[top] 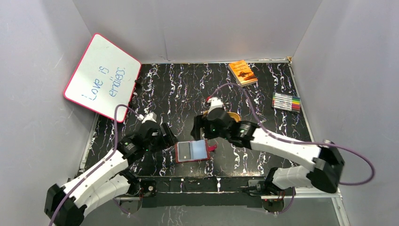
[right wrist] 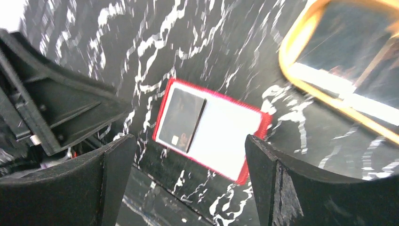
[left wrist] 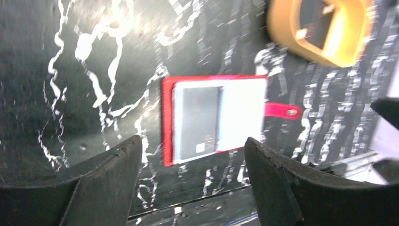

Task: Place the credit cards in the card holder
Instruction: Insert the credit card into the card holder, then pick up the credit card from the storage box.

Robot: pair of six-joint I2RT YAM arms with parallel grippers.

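- The card holder (top: pixel 177 153) lies open and flat on the black marbled table (top: pixel 179 89), near the front edge, between the two arms.
- A dark card (top: pixel 185 151) sits on its left half and its right half is an empty pale sleeve. I can't tell whether the card is tucked into a pocket.
- The snap tab (left wrist: pixel 281 110) pokes out on the right, toward the gold tray (left wrist: pixel 282 35).
- The left gripper (top: pixel 168 136) hovers just left of the holder, jaws spread wide, nothing held.
- The right gripper (top: pixel 199 128) hangs just behind the holder, with the tray close by, jaws wide apart and empty.
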